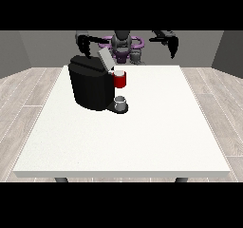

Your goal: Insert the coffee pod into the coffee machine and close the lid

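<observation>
A black coffee machine (90, 87) stands on the white table (142, 137), left of the middle. Its grey lid (105, 59) is tilted up and open. Under the lid, a red pod holder (120, 81) with a pale top sticks out from the machine's right side. Below the holder, a small grey cup (121, 102) stands upright at the machine's dark foot. Both hands hang raised behind the table's far edge, away from the machine. The hand at the view's left (84, 43) and the hand at the view's right (172, 45) hold nothing, fingers hanging relaxed.
The robot's torso (122, 45) is behind the far edge, with a small grey object (136, 57) beside it. Wide bare tabletop lies in front of and to the right of the machine. Wooden floor surrounds the table.
</observation>
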Controlling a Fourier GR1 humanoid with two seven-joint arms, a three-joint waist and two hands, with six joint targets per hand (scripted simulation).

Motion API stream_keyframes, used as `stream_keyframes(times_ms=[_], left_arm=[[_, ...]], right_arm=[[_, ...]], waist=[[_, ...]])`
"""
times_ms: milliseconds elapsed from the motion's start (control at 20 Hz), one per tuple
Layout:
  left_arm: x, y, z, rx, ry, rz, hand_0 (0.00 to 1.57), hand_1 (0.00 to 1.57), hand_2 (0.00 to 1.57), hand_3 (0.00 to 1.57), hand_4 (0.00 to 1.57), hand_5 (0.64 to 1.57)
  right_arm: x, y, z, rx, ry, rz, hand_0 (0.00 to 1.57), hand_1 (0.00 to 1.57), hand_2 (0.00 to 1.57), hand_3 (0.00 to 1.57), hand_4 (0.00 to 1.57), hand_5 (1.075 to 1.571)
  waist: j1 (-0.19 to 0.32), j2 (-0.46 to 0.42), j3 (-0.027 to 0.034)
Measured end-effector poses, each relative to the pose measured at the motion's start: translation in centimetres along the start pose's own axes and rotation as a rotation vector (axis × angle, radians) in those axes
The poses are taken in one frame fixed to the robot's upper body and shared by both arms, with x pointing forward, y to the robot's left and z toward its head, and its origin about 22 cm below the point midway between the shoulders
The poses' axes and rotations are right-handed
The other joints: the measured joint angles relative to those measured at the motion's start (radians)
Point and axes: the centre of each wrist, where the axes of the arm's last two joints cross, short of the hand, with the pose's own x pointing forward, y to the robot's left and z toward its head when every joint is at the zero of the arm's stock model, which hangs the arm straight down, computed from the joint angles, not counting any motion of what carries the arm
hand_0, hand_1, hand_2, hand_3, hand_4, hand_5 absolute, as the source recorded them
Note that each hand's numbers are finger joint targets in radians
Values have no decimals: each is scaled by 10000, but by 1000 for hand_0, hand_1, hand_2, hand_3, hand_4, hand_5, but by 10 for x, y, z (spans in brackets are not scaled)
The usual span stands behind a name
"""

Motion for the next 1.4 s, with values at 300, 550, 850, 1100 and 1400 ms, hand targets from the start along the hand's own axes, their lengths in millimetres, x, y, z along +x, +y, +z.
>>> stream_keyframes(times_ms=[300,550,850,1100,1400], left_arm=[[9,6,4,310,-461,-281,0,0,0,0,0,1571],[16,19,6,476,-602,-192,0,0,0,0,0,1571],[18,16,9,633,-655,-367,0,0,0,0,0,1571],[24,15,4,699,-774,-446,0,0,0,0,0,1571],[26,16,0,646,-863,-451,0,0,0,0,24,1571]], right_arm=[[9,12,-18,365,-367,292,0,0,0,0,0,1571],[15,25,-28,568,-570,573,0,0,0,0,0,1571],[18,26,-37,718,-624,648,0,0,0,0,0,1571],[25,29,-43,895,-810,778,0,0,0,0,0,1571],[43,40,-59,954,-1085,853,0,0,0,0,182,1571]], waist=[[-206,525,-3],[-298,673,-24],[-347,763,-34],[-353,913,-49],[-180,1230,-17]])
